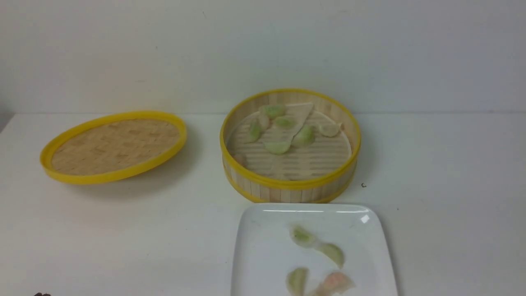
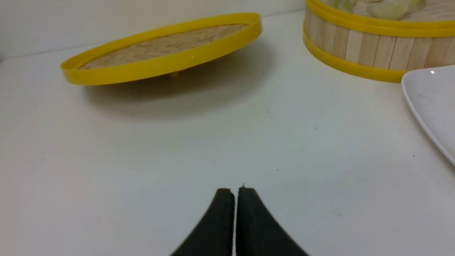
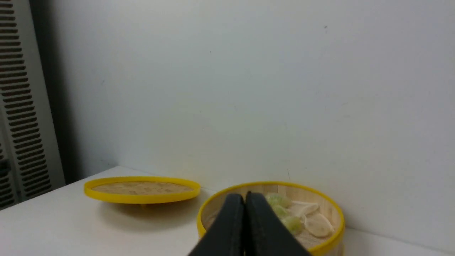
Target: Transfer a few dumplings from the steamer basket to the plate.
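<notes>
Front view, white plate (image 1: pixel 263 246) with dumplings (image 1: pixel 303 237) at bottom centre of the frame, bamboo basket (image 1: pixel 291 183) holding more dumplings at upper centre, yellow-rimmed lid (image 1: pixel 113 176) at upper left, left gripper (image 2: pixel 236 192) and right gripper (image 3: pixel 246 199) apart, each closed on nothing out of the frame

So the round, deep bamboo steamer basket with yellow rims (image 1: pixel 287 186) can be taken as the landmark. Just in front of it, a glossy white square plate (image 1: pixel 263 246) is set, with a few small, translucent, pale green and pinkish dumplings (image 1: pixel 337 254) scattered on it. More dumplings are spread over the basket's floor, mostly toward the back. Off to the basket's left, well apart, a shallow yellow-rimmed woven bamboo lid (image 1: pixel 117 144) is propped at a tilt. Behind the basket, a plain white upright wall (image 1: pixel 263 49) can be seen.
</notes>
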